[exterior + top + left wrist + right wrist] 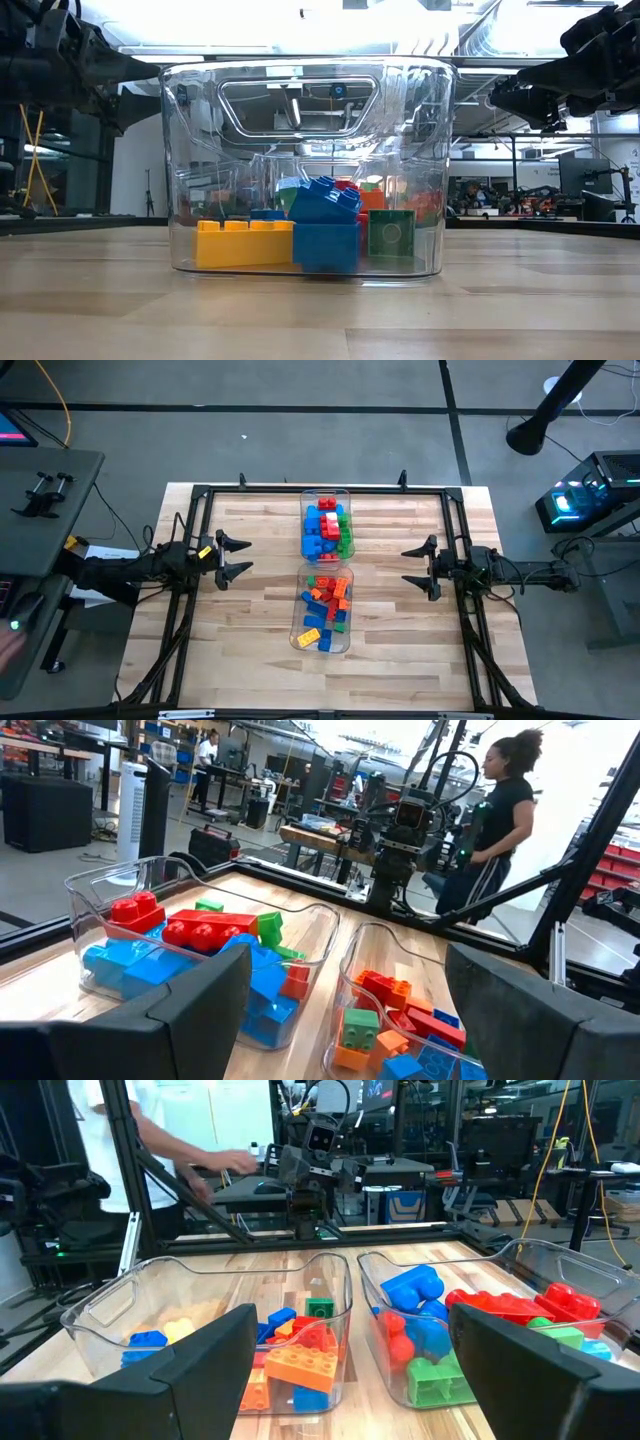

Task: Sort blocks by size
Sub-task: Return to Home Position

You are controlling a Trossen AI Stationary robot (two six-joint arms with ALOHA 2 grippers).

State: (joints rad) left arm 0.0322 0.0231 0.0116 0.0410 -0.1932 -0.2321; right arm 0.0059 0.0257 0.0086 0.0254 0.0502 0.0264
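Note:
Two clear bins stand in a row at the table's middle. The far bin [327, 525] holds larger red, blue and green blocks [200, 945]. The near bin [323, 610] holds smaller orange, blue, red, green and yellow blocks [300, 1350]. My left gripper [235, 557] hovers open above the table's left side, pointing level toward the bins. My right gripper [418, 567] hovers open above the right side, pointing level at them from the opposite side. Neither has anything between its fingers.
A black frame [320, 488] runs around the wooden table. In the low view the near bin [305, 170] fills the middle. A person [500, 820] stands beyond the table's right side, another [150, 1140] beyond its left. Bare wood lies between each gripper and the bins.

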